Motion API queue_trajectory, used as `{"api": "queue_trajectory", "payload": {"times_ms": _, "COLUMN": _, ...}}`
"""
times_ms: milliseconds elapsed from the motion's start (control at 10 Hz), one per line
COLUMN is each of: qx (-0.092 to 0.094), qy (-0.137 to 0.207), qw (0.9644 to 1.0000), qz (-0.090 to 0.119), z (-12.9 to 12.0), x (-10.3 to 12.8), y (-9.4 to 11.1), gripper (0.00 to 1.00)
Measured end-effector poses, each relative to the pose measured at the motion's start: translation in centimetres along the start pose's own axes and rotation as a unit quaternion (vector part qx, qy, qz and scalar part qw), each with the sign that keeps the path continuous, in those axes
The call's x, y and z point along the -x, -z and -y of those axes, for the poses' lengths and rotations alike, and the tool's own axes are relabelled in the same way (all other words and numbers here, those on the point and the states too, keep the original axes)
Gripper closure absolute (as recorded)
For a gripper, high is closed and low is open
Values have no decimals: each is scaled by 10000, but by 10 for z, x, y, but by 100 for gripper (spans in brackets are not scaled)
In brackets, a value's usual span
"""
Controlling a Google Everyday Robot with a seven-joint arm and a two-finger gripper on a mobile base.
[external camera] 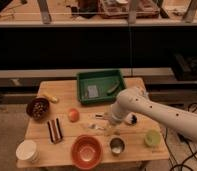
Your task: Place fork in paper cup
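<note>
Above the wooden worktop [62,90] centre, the gripper [113,129] hangs, jaws spread wide, just beside the slim silver metal fork [94,126]. A short white paper cup [28,150] stands at the front-left corner; the room behind is dim.

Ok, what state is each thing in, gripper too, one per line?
fork: lying flat, unheld.
paper cup: upright, no fork inside.
gripper: open, low over the table beside the fork.
orange bowl: upright, empty.
steel cup: upright.
light green cup: upright.
green tray: holding two small items.
</note>
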Motion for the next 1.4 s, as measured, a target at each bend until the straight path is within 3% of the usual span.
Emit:
{"api": "queue_trajectory", "payload": {"times_ms": 200, "qx": -184, "qy": 49, "qw": 9995, "qz": -248, "z": 8, "x": 15, "y": -14, "gripper": 35}}
{"api": "queue_trajectory", "payload": {"times_ms": 400, "qx": -208, "qy": -12, "qw": 9991, "qz": -374, "z": 14, "x": 15, "y": -26, "gripper": 35}}
{"api": "queue_trajectory", "payload": {"times_ms": 900, "qx": 142, "qy": -238, "qw": 9991, "qz": -336, "z": 10, "x": -5, "y": -67, "gripper": 35}}
{"api": "queue_trajectory", "payload": {"times_ms": 1200, "qx": 193, "qy": -339, "qw": 9989, "qz": -254, "z": 7, "x": -8, "y": -75, "gripper": 35}}
{"api": "queue_trajectory", "payload": {"times_ms": 1400, "qx": 189, "qy": -390, "qw": 9988, "qz": -216, "z": 6, "x": -6, "y": -75, "gripper": 42}}
